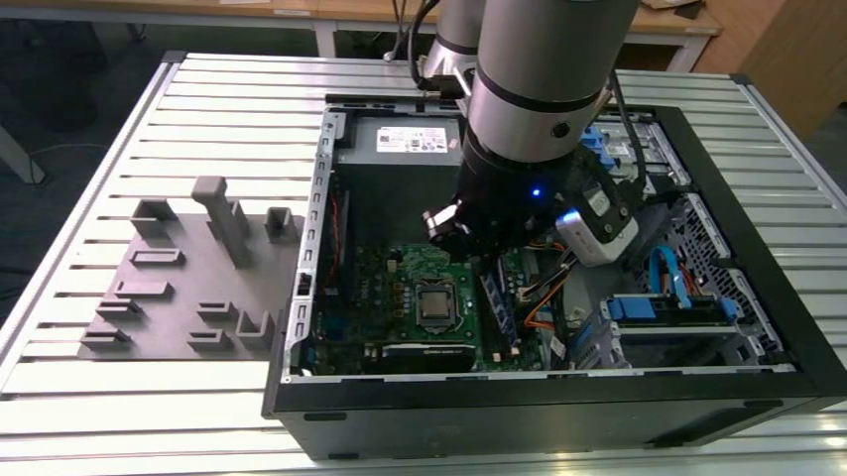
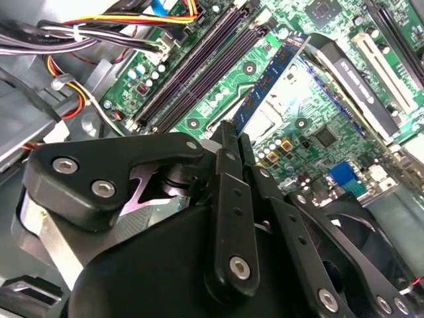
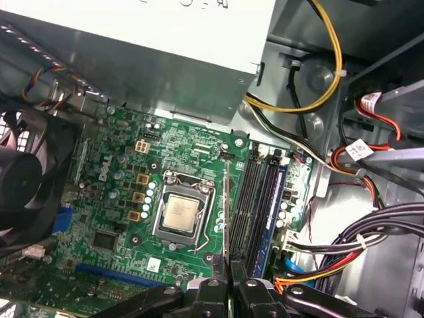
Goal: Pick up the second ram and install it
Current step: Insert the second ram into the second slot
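Currently, the gripper [image 3: 228, 285] is clamped on the second ram [image 3: 227, 212], holding it on edge above the motherboard [image 3: 119, 152], parallel to the nearby memory slots [image 3: 246, 199], presumably for straight seating.

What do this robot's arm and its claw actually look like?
The arm is a thick silver-grey tube with black joint rings and a small blue light near the wrist. The gripper is matt black, built of hinged links with silver screws, ending in two slim flat fingers.

Silver-grey arm [image 1: 543, 59], black jaws, silver screws [image 2: 238, 267]
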Action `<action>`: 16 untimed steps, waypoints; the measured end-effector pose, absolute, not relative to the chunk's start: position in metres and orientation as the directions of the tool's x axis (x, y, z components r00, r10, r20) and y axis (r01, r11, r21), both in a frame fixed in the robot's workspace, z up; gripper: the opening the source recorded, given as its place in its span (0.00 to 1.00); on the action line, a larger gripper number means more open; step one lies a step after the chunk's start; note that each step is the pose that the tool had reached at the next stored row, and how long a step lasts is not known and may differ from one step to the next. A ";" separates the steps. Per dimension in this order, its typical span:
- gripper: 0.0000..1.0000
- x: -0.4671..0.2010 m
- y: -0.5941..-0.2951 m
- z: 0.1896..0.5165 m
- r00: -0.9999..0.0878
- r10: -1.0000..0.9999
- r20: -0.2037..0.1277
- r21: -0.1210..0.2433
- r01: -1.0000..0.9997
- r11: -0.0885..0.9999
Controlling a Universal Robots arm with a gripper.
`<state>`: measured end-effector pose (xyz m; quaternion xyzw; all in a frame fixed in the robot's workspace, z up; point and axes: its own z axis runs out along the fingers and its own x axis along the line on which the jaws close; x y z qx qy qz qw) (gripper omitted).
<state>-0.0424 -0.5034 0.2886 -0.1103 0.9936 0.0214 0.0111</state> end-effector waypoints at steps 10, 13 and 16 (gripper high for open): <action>0.14 -0.042 -0.503 0.288 -0.988 -0.154 -0.027 0.040 -0.155 0.987; 0.14 -0.042 -0.503 0.288 -0.990 -0.135 -0.027 0.040 -0.136 0.990; 0.14 -0.042 -0.503 0.288 -0.993 -0.118 -0.027 0.040 -0.119 0.992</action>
